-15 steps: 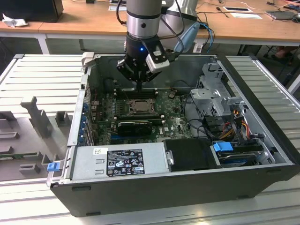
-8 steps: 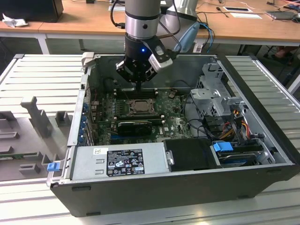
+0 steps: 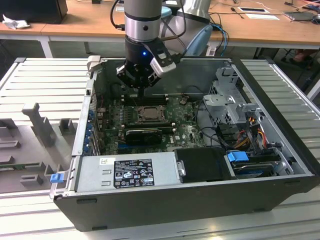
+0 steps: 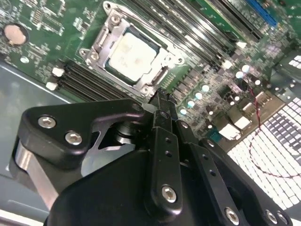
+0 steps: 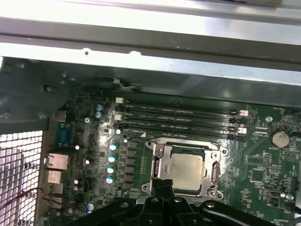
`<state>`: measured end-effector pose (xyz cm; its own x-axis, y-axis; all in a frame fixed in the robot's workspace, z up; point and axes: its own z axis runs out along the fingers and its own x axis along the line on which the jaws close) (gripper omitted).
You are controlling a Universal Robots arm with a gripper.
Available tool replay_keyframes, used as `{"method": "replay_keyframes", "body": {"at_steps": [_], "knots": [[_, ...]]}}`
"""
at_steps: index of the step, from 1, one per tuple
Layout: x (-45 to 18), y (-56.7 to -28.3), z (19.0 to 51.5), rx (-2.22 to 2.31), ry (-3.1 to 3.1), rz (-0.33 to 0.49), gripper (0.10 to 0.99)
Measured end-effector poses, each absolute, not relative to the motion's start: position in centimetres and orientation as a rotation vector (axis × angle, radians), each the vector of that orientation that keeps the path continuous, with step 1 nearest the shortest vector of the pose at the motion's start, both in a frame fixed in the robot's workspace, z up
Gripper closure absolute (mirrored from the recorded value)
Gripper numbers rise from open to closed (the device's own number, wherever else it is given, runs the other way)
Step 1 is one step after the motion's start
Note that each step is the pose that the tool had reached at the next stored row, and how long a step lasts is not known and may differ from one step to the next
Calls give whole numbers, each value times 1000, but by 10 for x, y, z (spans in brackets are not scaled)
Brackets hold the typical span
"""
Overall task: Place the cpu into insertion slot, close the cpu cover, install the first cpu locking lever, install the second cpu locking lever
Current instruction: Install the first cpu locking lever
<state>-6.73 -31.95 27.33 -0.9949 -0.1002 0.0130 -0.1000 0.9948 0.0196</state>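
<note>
The cpu (image 4: pixel 131 53) is a pale square chip lying flat in the insertion slot (image 3: pixel 136 113) of the green motherboard, also seen as cpu (image 5: pixel 186 170) and cpu (image 3: pixel 149 114). The cpu cover (image 4: pixel 165 57), a metal frame, lies down flat around the chip's edges; in the first wrist view it is the cpu cover (image 5: pixel 188 148). My gripper (image 4: pixel 160 97) hangs a little above the board just beside one corner of the socket, its black fingers shut together with nothing between them. From outside, the gripper (image 3: pixel 142 91) sits over the socket's far edge. How the locking levers stand I cannot tell.
Long black memory slots (image 5: pixel 178 117) run beside the socket. The open case's steel wall (image 5: pixel 150 80) stands close behind them. A black card (image 3: pixel 144 134), a grey power supply (image 3: pixel 127 171), a drive cage (image 3: pixel 227 100) and cables (image 3: pixel 250 130) crowd the case.
</note>
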Motion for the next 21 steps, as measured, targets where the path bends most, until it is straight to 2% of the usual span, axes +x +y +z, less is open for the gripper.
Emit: {"method": "replay_keyframes", "body": {"at_steps": [21], "knots": [[-110, -319, 272, 157, -3125, -30, 980]]}}
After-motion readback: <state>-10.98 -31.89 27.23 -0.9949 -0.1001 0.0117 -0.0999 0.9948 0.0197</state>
